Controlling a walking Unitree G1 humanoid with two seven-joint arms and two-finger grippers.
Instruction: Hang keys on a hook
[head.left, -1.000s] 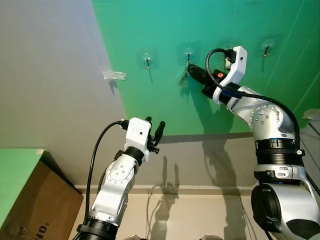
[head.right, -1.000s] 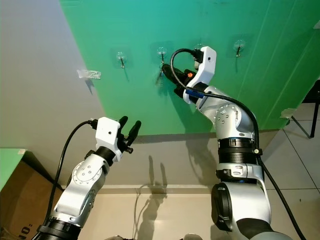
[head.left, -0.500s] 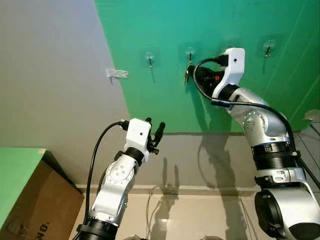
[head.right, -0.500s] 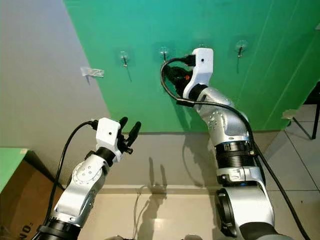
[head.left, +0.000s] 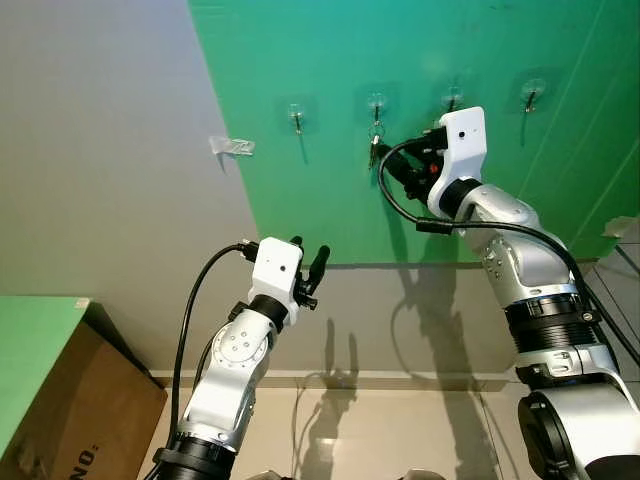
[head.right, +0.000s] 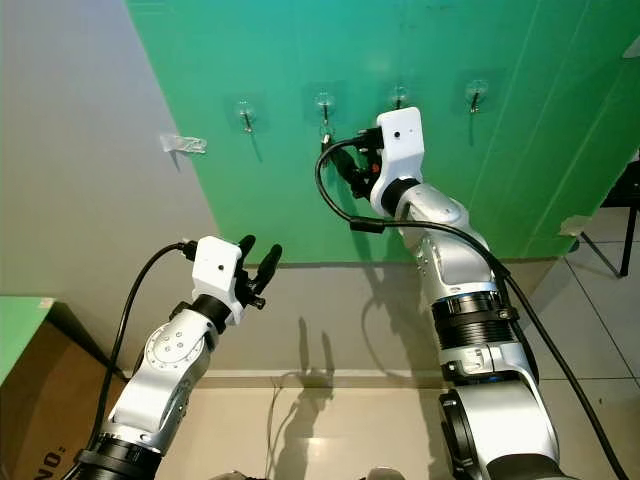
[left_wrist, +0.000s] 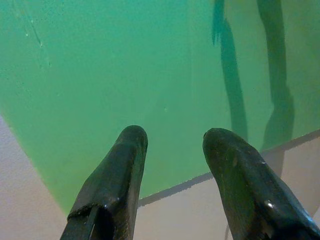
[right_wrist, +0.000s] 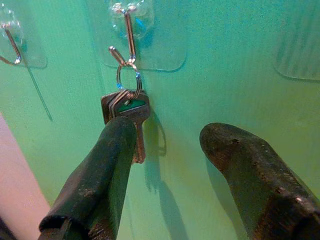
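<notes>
A small bunch of keys (right_wrist: 126, 107) hangs by its ring from a clear stick-on hook (right_wrist: 127, 30) on the green wall panel (head.left: 330, 200). From the head camera the keys (head.left: 374, 146) dangle under the second hook (head.left: 377, 103) from the left. My right gripper (right_wrist: 170, 131) is open just short of the wall, a little below and to the right of the keys, one finger (right_wrist: 102, 170) near them but not gripping. My left gripper (head.left: 310, 262) is raised lower down, open and holding nothing, pointing at the green panel's lower edge (left_wrist: 170, 185).
Several clear hooks run in a row across the green panel, among them a bare one (head.left: 295, 115) to the left and another (head.left: 453, 98) to the right. A strip of clear tape (head.left: 230, 146) sticks to the grey wall. A cardboard box (head.left: 70, 400) stands low on the left.
My right gripper has drawn back from the hook and down a little, fingers apart. The keys stay hanging on the hook. The left arm has not moved.
</notes>
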